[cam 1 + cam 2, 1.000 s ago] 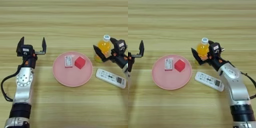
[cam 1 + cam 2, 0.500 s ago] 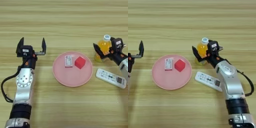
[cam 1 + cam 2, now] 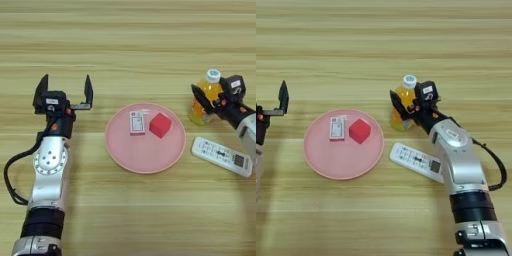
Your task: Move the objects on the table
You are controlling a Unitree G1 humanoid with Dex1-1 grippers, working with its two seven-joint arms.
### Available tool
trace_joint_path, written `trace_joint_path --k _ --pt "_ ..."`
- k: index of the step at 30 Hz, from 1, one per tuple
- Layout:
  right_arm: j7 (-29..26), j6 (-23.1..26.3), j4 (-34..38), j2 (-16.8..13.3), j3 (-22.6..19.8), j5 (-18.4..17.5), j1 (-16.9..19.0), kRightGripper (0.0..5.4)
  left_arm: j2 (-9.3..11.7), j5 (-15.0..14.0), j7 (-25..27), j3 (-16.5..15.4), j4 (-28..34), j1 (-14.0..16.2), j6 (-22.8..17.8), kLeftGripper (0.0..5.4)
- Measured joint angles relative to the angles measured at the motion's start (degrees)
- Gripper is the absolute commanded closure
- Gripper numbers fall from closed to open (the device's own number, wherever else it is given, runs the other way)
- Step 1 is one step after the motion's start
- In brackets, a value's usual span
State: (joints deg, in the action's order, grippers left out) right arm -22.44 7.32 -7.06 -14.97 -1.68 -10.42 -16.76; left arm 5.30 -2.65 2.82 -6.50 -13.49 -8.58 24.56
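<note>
Orange bottle (image 3: pixel 402 102) unmoved — right gripper (image 3: pixel 403 107) still around it.

On the table (image 3: pixel 125 30): one pink plate (image 3: pixel 145 154), one red cube (image 3: pixel 160 125), one small white card (image 3: pixel 136 122), one juice bottle (image 3: pixel 402 101), one remote (image 3: pixel 417 161).

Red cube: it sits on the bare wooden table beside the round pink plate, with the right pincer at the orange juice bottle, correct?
Not quite. The small red cube lies on the round pink plate, as the left eye view shows. The right pincer is at the orange juice bottle.
</note>
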Motion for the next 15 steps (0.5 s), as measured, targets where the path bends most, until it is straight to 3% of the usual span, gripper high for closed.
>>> trace_joint_path --k 15 --pt "-0.26 0.98 0.37 -0.06 -0.06 0.33 -0.53 1.91 -0.10 0.01 -0.16 0.04 -0.43 -0.04 0.56 0.00"
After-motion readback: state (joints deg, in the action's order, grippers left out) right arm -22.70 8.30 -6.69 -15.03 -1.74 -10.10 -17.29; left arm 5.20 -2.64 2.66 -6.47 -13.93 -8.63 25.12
